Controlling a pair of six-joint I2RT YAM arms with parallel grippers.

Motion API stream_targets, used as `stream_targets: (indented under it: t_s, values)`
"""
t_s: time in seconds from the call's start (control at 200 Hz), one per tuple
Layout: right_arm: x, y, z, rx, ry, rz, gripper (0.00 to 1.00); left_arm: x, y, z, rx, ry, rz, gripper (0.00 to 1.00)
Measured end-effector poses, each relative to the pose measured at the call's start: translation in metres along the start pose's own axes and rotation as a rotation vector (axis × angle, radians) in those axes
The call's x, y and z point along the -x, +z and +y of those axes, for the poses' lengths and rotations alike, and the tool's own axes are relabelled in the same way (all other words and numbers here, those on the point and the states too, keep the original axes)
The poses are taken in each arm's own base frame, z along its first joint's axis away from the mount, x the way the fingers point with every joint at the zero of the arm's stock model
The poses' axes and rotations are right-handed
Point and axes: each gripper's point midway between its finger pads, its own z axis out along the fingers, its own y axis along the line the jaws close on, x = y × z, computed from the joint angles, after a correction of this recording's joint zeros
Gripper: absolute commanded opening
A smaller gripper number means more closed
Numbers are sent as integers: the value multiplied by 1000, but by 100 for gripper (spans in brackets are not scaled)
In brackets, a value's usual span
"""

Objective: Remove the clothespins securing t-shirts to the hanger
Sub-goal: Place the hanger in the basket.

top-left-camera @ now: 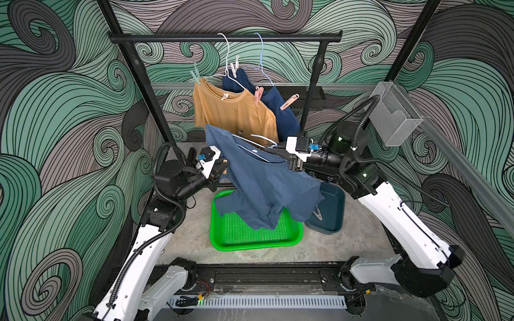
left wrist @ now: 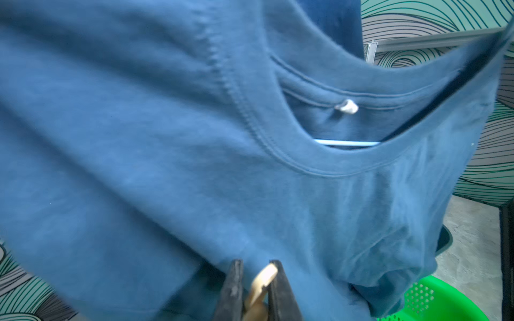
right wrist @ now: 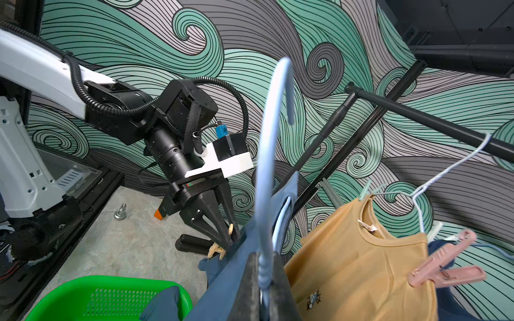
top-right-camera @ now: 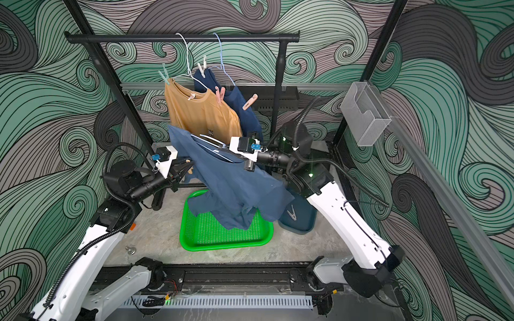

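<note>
The right gripper [right wrist: 263, 258] is clamped on the pale blue hanger [right wrist: 267, 155], with the blue t-shirt [right wrist: 230, 275] draped below. The left gripper [right wrist: 232, 239] pinches a peach clothespin [right wrist: 219, 249] at that shirt's edge. A pink clothespin [right wrist: 445, 264] sits at the mustard t-shirt's [right wrist: 356, 266] shoulder.

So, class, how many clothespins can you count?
6: mint pin, white pin, pink pin and peach pin on the tan shirt and navy shirt; fifth in the left gripper; sixth in the bin. The blue shirt may hide more.
</note>
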Motion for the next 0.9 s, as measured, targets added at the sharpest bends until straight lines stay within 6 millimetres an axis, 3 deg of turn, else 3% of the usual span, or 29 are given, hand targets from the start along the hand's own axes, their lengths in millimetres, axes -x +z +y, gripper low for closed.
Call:
stream_targets:
  t_s: [0.18, 0.43, 0.655, 0.901]
  values:
    - [-26, 22, 11, 10, 37, 26, 0, -15, -17, -13, -1, -12, 8, 0]
    - [-79, 34, 28, -5, 130, 94, 0, -13, -34, -21, 2, -8, -1, 0]
    - [-121, 22, 69, 27, 224, 160, 0, -10, -39, -23, 0, -13, 9, 0]
    - [-140, 3, 120, 86, 282, 189, 0, -3, -41, -22, 1, -8, -1, 0]
